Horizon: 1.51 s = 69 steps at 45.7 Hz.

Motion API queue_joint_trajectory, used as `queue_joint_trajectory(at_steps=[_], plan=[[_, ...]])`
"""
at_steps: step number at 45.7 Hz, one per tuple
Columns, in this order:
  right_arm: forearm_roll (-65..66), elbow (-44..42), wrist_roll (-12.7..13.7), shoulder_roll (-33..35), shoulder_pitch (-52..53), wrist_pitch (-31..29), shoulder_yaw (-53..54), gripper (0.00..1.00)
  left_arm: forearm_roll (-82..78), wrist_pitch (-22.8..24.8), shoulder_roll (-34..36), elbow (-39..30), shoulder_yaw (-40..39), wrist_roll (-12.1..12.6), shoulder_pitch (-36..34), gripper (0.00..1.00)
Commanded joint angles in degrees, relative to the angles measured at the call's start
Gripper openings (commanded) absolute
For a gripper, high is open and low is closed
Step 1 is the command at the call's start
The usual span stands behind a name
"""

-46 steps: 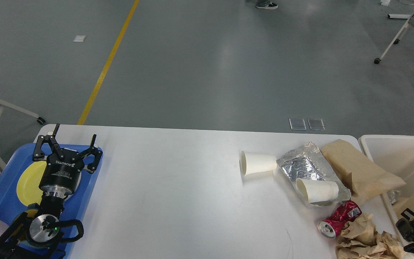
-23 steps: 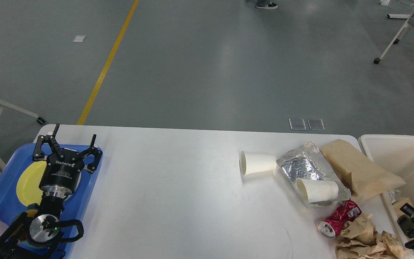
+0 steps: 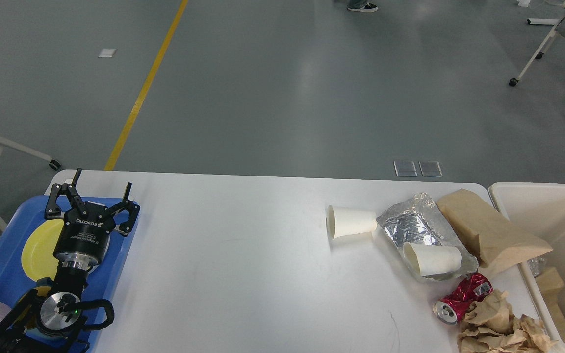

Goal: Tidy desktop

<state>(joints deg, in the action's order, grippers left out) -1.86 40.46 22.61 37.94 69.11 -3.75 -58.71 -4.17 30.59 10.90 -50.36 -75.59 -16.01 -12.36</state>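
At the near right, the right gripper seen over the beige bin point(image 3: 540, 206) a second ago has withdrawn almost out of view – its state cannot be told. A drop into the bin is judged complete. Crumpled brown paper point(image 3: 496, 326), a crushed red can point(image 3: 461, 299), two paper cups and foil remain on the desktop point(image 3: 243, 264), which fills the middle of the view. Farther left, the left gripper point(image 3: 93, 196) is held spread wide above the blue tray point(image 3: 5, 264), empty.

L gripper point(image 3: 95, 195) fingers spread wide, arm pointing away; R arm barely visible at edge
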Motion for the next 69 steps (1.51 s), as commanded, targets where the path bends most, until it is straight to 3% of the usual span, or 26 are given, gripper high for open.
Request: queue_joint_trajectory(at_steps=[1, 11, 15, 21, 29, 38, 51, 69], plan=[[1.25, 8.75, 1.12, 0.47, 14.54, -6.52, -7.11, 1.00, 0.03, 0.00, 0.00, 0.00, -0.08, -0.08, -0.04, 0.96], [1.16, 10.96, 1.38, -11.83, 31.33, -33.93, -13.54, 1.00, -0.05, 0.00, 0.00, 0.00, 0.00, 0.01, -0.04, 0.96], [0.90, 13.49, 1.38, -15.17, 38.36, -42.11, -13.10, 1.00, -0.05, 0.00, 0.00, 0.00, 0.00, 0.01, -0.03, 0.96], [0.72, 23.42, 1.38, -19.66, 50.05, -47.66, -12.92, 1.00, -0.05, 0.00, 0.00, 0.00, -0.09, 0.01, -0.04, 0.96], [-2.61, 35.90, 1.38, -16.68, 62.44, -51.25, -8.45, 1.00, -0.05, 0.00, 0.00, 0.00, 0.00, 0.01, 0.05, 0.96], [-4.90, 46.46, 1.21, -12.90, 71.42, -51.25, -7.82, 1.00, 0.03, 0.00, 0.00, 0.00, 0.00, 0.01, 0.05, 0.96], [-4.73, 46.64, 1.03, -12.46, 70.64, -46.01, -9.75, 1.00, -0.05, 0.00, 0.00, 0.00, 0.00, 0.01, -0.03, 0.96], [-15.97, 34.70, 1.12, -8.06, 42.79, -24.83, -12.66, 0.97, -0.05, 0.00, 0.00, 0.00, 0.00, 0.01, 0.05, 0.96]])
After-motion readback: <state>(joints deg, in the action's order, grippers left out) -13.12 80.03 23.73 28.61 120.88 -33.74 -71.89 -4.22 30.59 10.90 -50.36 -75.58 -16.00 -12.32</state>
